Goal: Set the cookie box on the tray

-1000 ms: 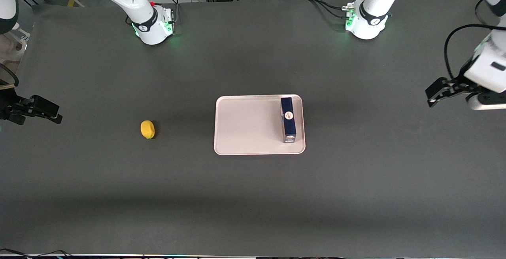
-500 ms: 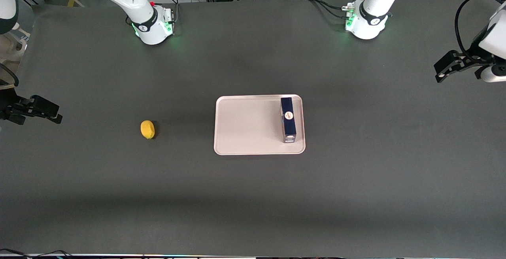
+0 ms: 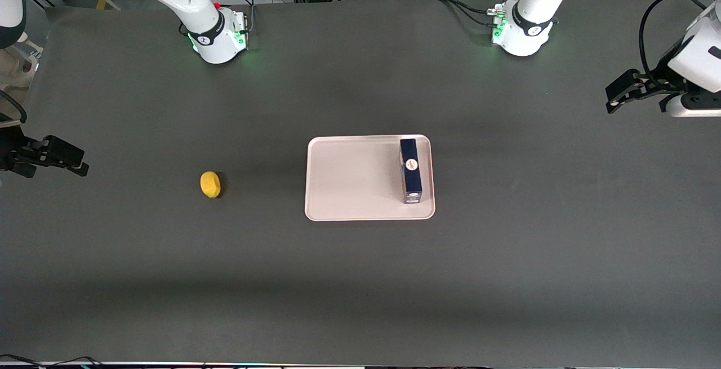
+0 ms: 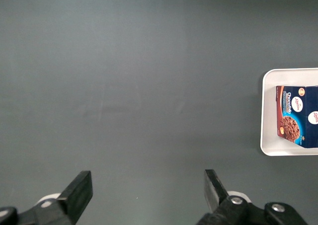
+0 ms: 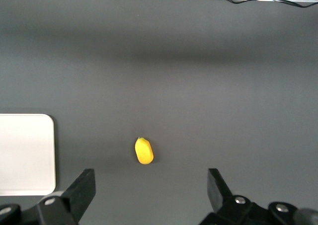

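Note:
The dark-blue cookie box (image 3: 411, 170) stands on the pale tray (image 3: 360, 180) in the middle of the table, close to the tray's edge that faces the working arm. The left wrist view shows the cookie box (image 4: 298, 115) with its cookie picture on the tray (image 4: 268, 111). My gripper (image 3: 615, 96) hangs open above bare table at the working arm's end, well away from the tray, with nothing between its fingers (image 4: 79, 190).
A small yellow rounded object (image 3: 210, 184) lies on the dark table toward the parked arm's end, also seen as the yellow object (image 5: 144, 151) in the right wrist view. The two arm bases (image 3: 521, 31) stand at the table's edge farthest from the front camera.
My gripper first moved away from the front camera, then came back slightly toward the table's middle. The cookie box and tray have not moved.

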You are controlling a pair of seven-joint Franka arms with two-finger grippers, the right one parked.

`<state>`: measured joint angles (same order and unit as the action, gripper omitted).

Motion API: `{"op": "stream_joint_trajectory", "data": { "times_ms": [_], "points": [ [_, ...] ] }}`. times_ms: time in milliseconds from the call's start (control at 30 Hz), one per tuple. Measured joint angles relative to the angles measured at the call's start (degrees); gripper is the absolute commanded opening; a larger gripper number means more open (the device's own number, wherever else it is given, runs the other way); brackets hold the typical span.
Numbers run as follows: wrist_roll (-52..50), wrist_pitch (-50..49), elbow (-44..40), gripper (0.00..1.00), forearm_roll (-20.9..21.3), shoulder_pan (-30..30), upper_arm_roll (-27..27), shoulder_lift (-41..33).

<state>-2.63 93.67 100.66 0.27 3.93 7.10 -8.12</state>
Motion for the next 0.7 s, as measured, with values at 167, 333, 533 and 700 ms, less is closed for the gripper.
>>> {"op": "stream_joint_trajectory", "data": {
  "times_ms": [167, 333, 533, 700],
  "points": [
    [0.24, -0.37, 0.04, 1.0, -0.03, 0.0, 0.0, 0.0],
    [0.52, -0.62, 0.05, 1.0, -0.06, 0.0, 0.03, 0.0],
    [0.62, -0.67, 0.05, 1.0, -0.09, 0.0, 0.24, 0.0],
    [0.67, -0.7, 0.05, 1.0, -0.1, 0.0, 0.3, 0.0]
  ]
}}
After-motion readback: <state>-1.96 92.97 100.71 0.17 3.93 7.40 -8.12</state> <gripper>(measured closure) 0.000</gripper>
